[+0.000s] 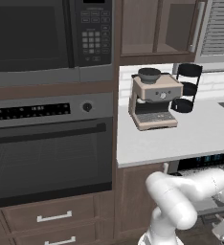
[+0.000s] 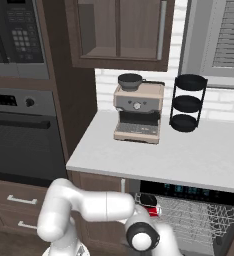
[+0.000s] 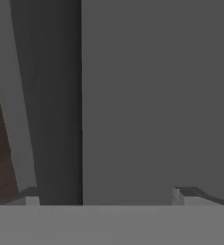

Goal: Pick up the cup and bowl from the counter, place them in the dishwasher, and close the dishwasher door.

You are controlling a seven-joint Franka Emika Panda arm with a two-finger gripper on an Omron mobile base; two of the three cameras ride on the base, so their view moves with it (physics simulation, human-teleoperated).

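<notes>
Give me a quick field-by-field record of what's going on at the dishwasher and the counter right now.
cup: red cup at the left end of the wire rack, behind the arm
dishwasher: open, rack visible under the dark top strip
counter: counter holds a coffee machine and a black tiered stand
bowl: cannot tell
tool: tool close to a flat dark grey panel, fingertips apart, nothing between them

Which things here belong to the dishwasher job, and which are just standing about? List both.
Job:
- red cup, at the left end of the wire rack
- dishwasher, open
- counter

Standing about:
- coffee machine
- black three-tier stand
- oven
- microwave
- wall cabinet
</notes>
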